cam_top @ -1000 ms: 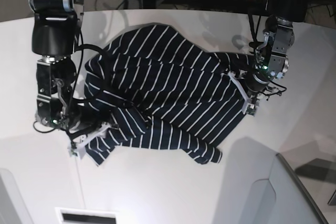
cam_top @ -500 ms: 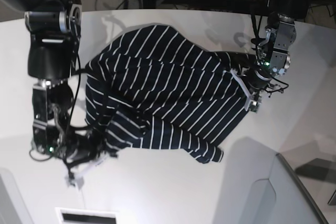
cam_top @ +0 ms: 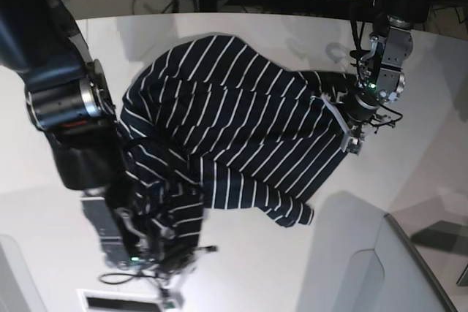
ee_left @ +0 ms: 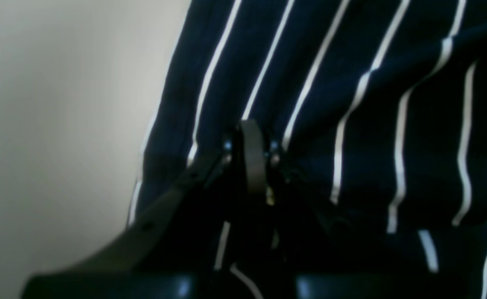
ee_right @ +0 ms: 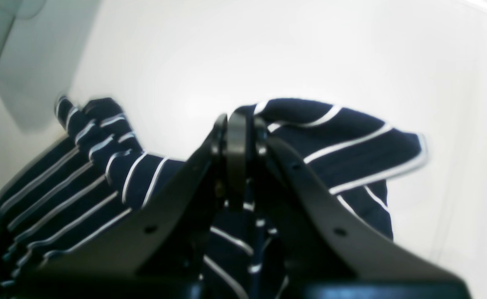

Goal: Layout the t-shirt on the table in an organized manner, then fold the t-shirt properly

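**Both end effectors pinched the striped t-shirt**

You had the right end effector [ee_right: 237,166] pressed together on a fold of the t-shirt [cam_top: 234,137], with the cloth bunched between its fingers [ee_right: 237,145]. From that end effector, one flap of striped fabric spread out to its right over the white worktop [cam_top: 241,268], and a longer run of fabric trailed away to its left. In the base view the right end effector [cam_top: 164,264] sat at the near corner of the garment, low by the front edge of the worktop.

Your left end effector [ee_left: 251,166] was also pressed together, gripping the t-shirt's edge; the striped cloth filled the space ahead of it and to its right, with bare worktop to its left. In the base view the left end effector [cam_top: 351,133] held the garment's far side edge.

Between the two end effectors the t-shirt lay rumpled on the worktop, not flat.
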Motion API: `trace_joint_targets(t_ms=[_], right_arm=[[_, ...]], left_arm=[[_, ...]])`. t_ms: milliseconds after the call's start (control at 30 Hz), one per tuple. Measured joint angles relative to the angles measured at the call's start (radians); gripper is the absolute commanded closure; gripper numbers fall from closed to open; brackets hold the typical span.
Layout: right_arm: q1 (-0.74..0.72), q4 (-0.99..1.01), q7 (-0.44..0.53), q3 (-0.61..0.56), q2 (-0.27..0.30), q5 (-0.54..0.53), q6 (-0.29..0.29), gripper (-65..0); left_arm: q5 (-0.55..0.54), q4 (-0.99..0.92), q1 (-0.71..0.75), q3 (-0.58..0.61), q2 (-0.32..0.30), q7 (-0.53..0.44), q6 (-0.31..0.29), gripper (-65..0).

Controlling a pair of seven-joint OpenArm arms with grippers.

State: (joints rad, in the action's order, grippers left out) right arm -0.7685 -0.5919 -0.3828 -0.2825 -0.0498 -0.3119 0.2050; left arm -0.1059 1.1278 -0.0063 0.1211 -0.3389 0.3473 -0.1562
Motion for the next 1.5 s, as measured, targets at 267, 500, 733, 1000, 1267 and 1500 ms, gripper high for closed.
trace_joint_targets(t_ms=[267,500,733,1000,1267,1500], right_arm=[[-0.085,0.164,0.004,-0.103,-0.044,0.005,0.012,-44.0],[-0.003,-0.158,-0.152,-0.211,-0.026,-0.029,0.088,-39.8],[0.270,-0.489,-0.359,0.190,0.204,0.031,-0.084,-39.0],[0.376,-0.385,-0.256,0.240,0.164,-0.007,-0.063,-43.8],[0.375,-0.217,-0.178,0.245,0.172,-0.003,-0.066,-43.8],[0.376,-0.217,-0.174,0.245,0.169,-0.004,-0.066,-17.3]], left_arm=[[0.001,0.000,0.006,0.008,0.001,-0.007,0.011,-3.6],[0.000,0.000,0.004,0.005,0.003,-0.005,0.007,-3.6],[0.004,0.001,0.007,0.005,0.002,0.003,0.008,-3.6],[0.000,0.000,0.006,0.008,0.003,-0.010,0.008,-3.6],[0.000,0.000,0.007,0.004,0.003,-0.011,0.007,-3.6],[0.000,0.000,0.015,0.002,0.001,-0.018,0.007,-3.6]])
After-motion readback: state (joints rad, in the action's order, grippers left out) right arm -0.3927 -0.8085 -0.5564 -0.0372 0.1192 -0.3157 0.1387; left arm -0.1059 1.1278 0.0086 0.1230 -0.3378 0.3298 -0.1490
